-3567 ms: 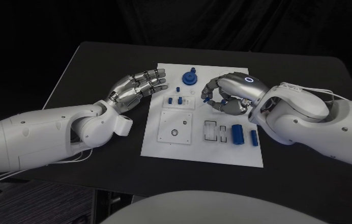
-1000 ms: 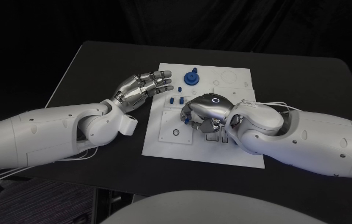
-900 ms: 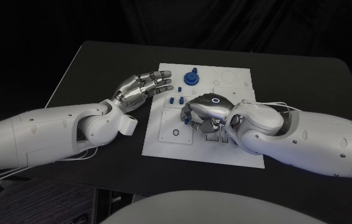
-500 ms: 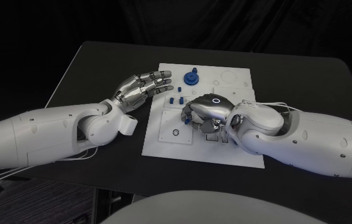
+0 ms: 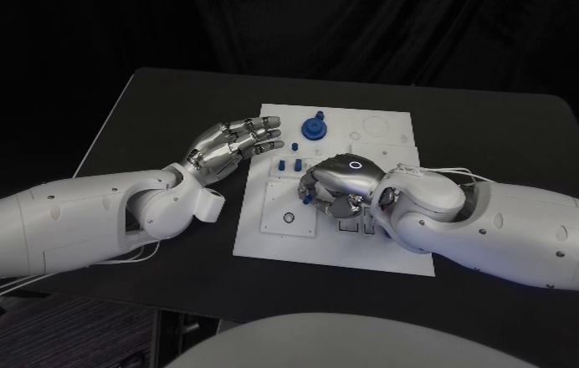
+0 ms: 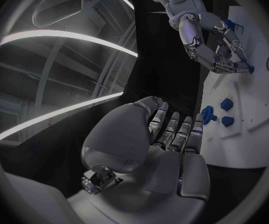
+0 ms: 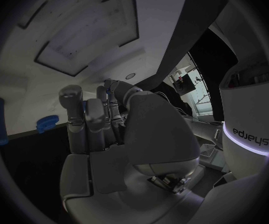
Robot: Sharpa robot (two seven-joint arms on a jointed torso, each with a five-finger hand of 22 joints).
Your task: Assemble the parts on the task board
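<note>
- Left hand (image 5: 235,144) raised beside the left edge of the task board (image 5: 392,251), palm turned toward the board, fingers apart and only lightly bent, released and holding nothing.
- Left arm (image 5: 97,217) reaching in from the near left, lying low over the tabletop (image 5: 169,100).
- In the left wrist view, same left hand (image 6: 166,149) seen from behind, fingers pointing toward the white board (image 6: 259,114).
- Right hand (image 5: 335,186) lowered over the middle of the task board, back of the hand up, fingers curled downward onto the board surface.
- Right arm (image 5: 483,222) crossing over the right part of the board from the near right.
- In the left wrist view, right hand (image 6: 215,45) with fingertips closed on a small blue part (image 6: 250,68), tips just above or touching the board; cannot tell which.
- Small blue part also visible at the fingers in the head view (image 5: 310,200).
- Wide round blue part (image 5: 314,125) lying at the far side of the board, well apart from both hands.
- Two small blue parts (image 5: 289,166) on the board between the two hands, near the left fingertips but not touched.
</note>
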